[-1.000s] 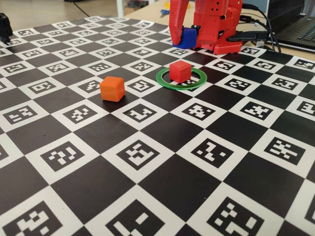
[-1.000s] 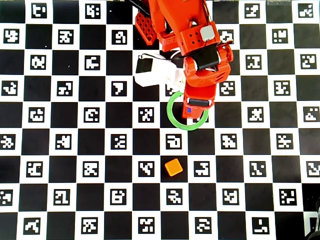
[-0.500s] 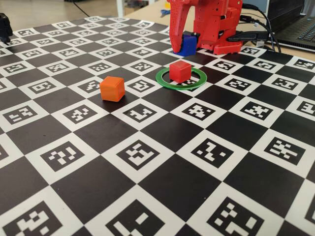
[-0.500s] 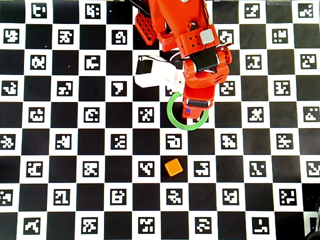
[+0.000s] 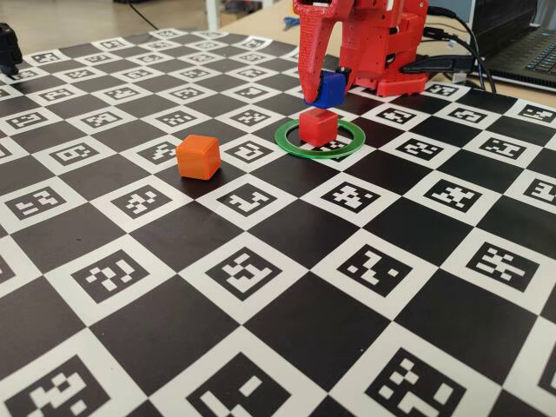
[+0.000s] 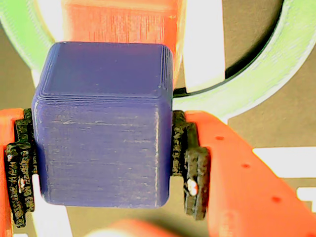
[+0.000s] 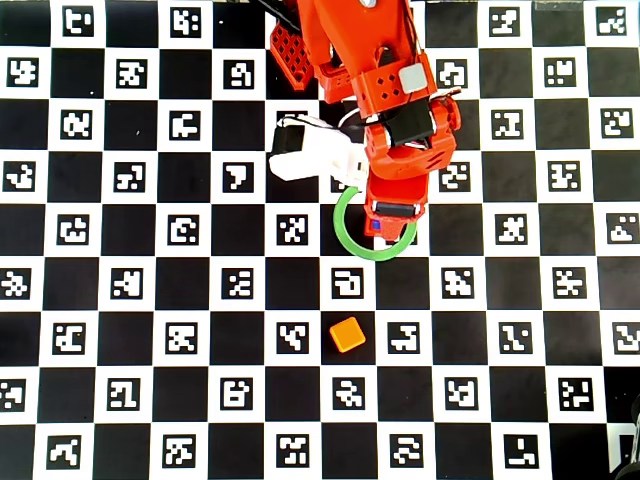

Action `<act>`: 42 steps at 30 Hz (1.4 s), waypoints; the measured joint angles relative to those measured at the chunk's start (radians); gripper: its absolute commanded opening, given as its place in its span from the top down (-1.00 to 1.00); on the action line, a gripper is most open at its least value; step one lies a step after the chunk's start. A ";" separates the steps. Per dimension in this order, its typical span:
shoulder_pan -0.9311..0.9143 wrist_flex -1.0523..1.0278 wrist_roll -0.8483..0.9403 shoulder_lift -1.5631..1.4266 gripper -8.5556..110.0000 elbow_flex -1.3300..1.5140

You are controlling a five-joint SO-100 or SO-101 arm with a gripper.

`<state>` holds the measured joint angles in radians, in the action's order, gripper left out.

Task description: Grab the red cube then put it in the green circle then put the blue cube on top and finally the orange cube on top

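The red cube (image 5: 318, 127) sits inside the green circle (image 5: 287, 140) on the checkered board. My gripper (image 5: 326, 91) is shut on the blue cube (image 5: 331, 88), holding it just above the red cube with a small gap. In the wrist view the blue cube (image 6: 103, 128) fills the space between the black pads (image 6: 190, 163), with the red cube (image 6: 121, 22) and green circle (image 6: 256, 74) beyond it. The orange cube (image 5: 198, 157) stands apart, left of the ring. From overhead the arm covers only the upper right part of the ring (image 7: 345, 225); the orange cube (image 7: 347, 334) lies below it.
The red arm base (image 5: 387, 52) stands behind the ring. A laptop (image 5: 521, 48) and cables lie at the back right. A dark object (image 5: 7, 48) sits at the board's far left edge. A white camera module (image 7: 315, 155) juts from the wrist.
My gripper has lowered the blue cube from higher over the ring to just over the red cube. The red and orange cubes have not moved.
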<state>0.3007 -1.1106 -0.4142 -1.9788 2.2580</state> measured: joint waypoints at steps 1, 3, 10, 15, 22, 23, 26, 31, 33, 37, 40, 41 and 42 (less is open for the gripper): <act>0.000 0.000 0.000 0.006 0.75 0.005; -0.005 0.009 0.005 0.014 0.75 0.006; -0.028 0.029 0.021 0.023 0.74 0.012; -0.028 0.025 0.026 0.023 0.73 0.017; -0.028 0.025 0.021 0.023 0.52 0.017; -0.028 0.023 0.021 0.023 0.47 0.017; -0.028 0.023 0.021 0.023 0.37 0.017; -0.028 0.023 0.021 0.023 0.21 0.017; -0.028 0.017 0.021 0.023 0.15 0.017; -0.028 0.000 0.021 0.023 0.01 0.023; -0.028 -0.015 0.021 0.023 -0.08 0.026; -0.028 -0.025 0.023 0.023 -0.09 0.026; -0.028 -0.037 0.020 0.023 -0.11 0.026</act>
<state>0.2730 -1.1474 -0.3942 -1.9558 2.2841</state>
